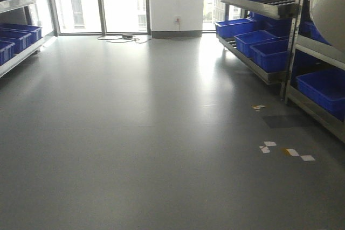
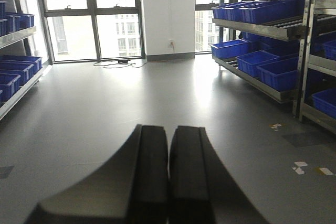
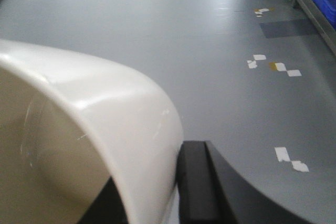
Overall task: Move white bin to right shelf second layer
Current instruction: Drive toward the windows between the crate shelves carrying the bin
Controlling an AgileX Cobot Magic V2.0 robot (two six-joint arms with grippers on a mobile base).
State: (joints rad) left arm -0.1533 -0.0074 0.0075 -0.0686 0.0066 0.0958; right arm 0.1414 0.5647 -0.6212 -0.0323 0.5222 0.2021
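Rim of the white bin (image 3: 105,108) sits pinched in the right hand (image 3: 157,182), one finger inside the wall, one outside, above the floor (image 3: 157,14). The left hand (image 2: 169,140) is closed on nothing. Farther right, among blue crates (image 2: 273,72), waits the right shelf second layer (image 2: 278,27); the bin should travel level and pass above that layer's front edge before the pinch loosens.
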